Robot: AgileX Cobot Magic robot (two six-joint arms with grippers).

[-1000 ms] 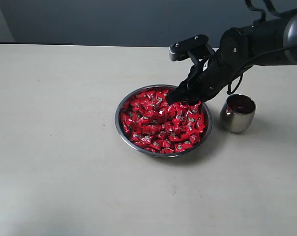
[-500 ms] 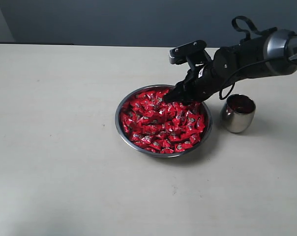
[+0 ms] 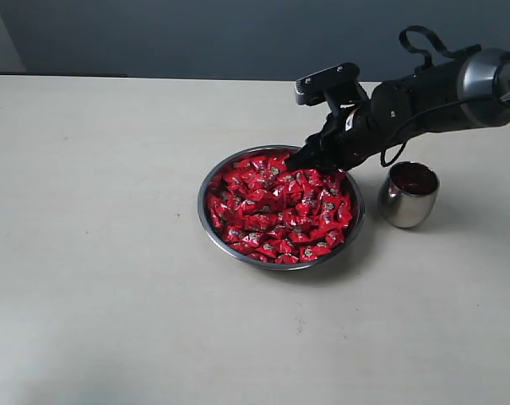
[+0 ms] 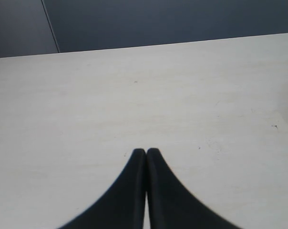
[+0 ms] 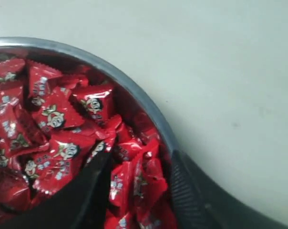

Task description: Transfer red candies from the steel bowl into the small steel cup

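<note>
Black right arm (image 3: 424, 89) slants down, fingers (image 5: 89, 191) spread among red candies (image 3: 272, 215).

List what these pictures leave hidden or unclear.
1. Exterior view: the right hand hides its fingertips behind its own dark body, so contact with the red candies is unclear.
2. Exterior view: the small steel cup is shadowed inside by its wall; its contents cannot be counted.
3. Right wrist view: the steel bowl is cut off by the frame edges.
4. The left hand lies outside the exterior view.
</note>
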